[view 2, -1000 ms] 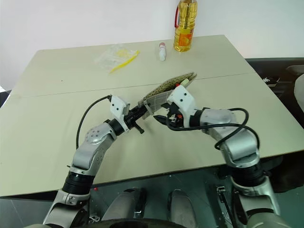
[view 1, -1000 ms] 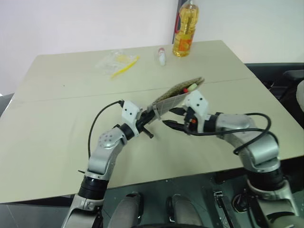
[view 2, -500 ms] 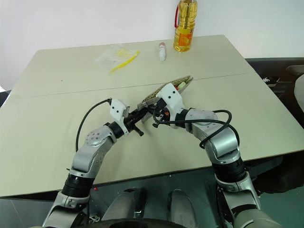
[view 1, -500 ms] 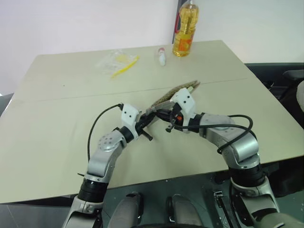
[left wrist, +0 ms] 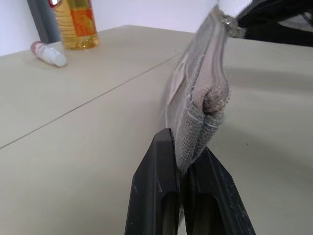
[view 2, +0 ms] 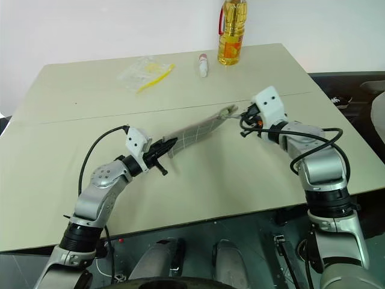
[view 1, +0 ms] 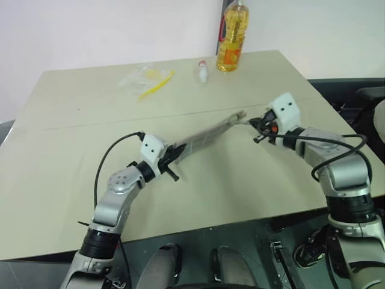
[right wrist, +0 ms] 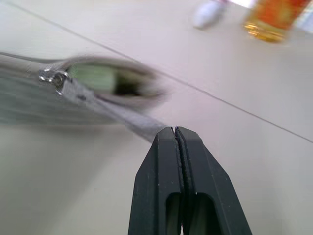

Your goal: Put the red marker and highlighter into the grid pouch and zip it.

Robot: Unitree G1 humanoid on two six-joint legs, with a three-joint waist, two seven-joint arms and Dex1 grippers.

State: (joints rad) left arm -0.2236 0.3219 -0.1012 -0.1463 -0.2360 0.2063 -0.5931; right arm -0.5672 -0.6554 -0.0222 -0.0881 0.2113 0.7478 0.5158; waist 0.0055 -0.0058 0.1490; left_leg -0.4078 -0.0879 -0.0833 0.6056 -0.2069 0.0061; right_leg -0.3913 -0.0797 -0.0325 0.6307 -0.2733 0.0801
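The pouch (view 1: 204,136) hangs stretched above the table (view 1: 72,156), well in front of the oil bottle (view 1: 231,42). Left gripper (left wrist: 188,161) is clamped on its near end, right gripper (right wrist: 177,134) is pinched tight on the zipper pull (right wrist: 120,117) at the far end, mouth there still slightly open.

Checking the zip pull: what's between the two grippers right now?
The grid pouch spans the gap in the eye views: left gripper clamps one end, right gripper holds the pull tab at the other.
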